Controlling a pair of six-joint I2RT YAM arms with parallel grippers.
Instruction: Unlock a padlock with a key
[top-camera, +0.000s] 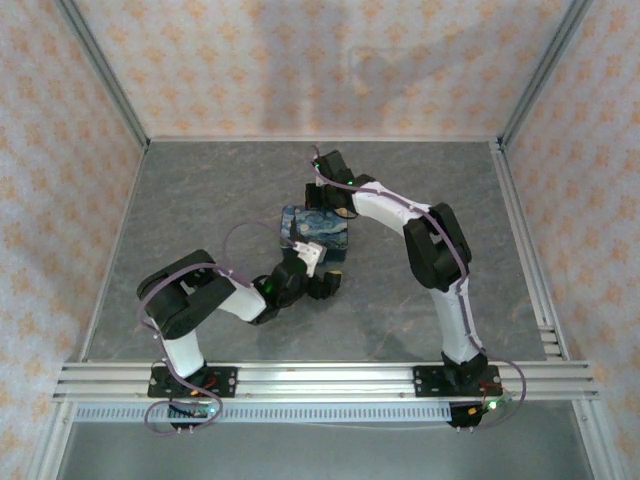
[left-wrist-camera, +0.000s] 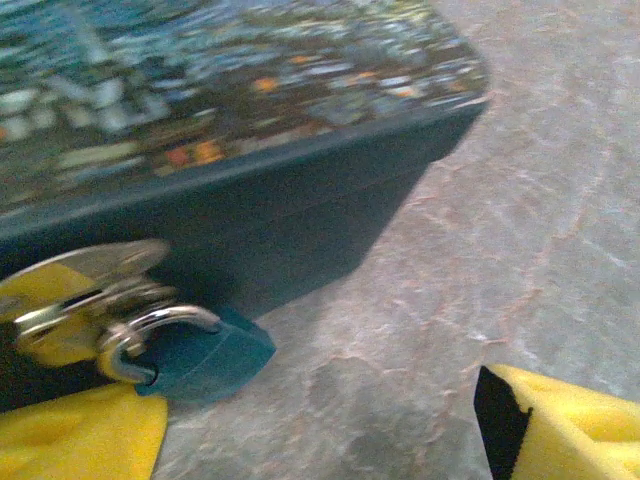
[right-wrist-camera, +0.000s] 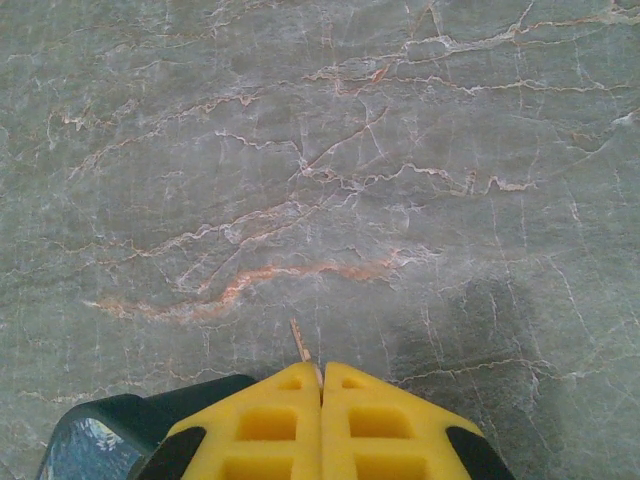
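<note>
1. Grey marbled table (top-camera: 200, 200), patterned walls behind.
2. Padlock (left-wrist-camera: 205, 360) lies lower left in the left wrist view, just beside the tin (left-wrist-camera: 250, 200).
3. Left gripper (left-wrist-camera: 320, 428): fingers spread apart.
4. Right gripper (right-wrist-camera: 321, 385): fingers pressed together, pinching a thin tan sliver (right-wrist-camera: 299, 340).

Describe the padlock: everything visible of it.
The padlock is a small teal-blue block, metal by its look, with a bright silver curved shackle. The shackle hooks into a yellow and silver fitting on the painted tin's dark side, so the lock lies tilted at the tin's foot, its body seemingly on the marbled table. Whether the shackle is shut cannot be told. One yellow finger of the open left gripper sits right beside it; contact is unclear.
</note>
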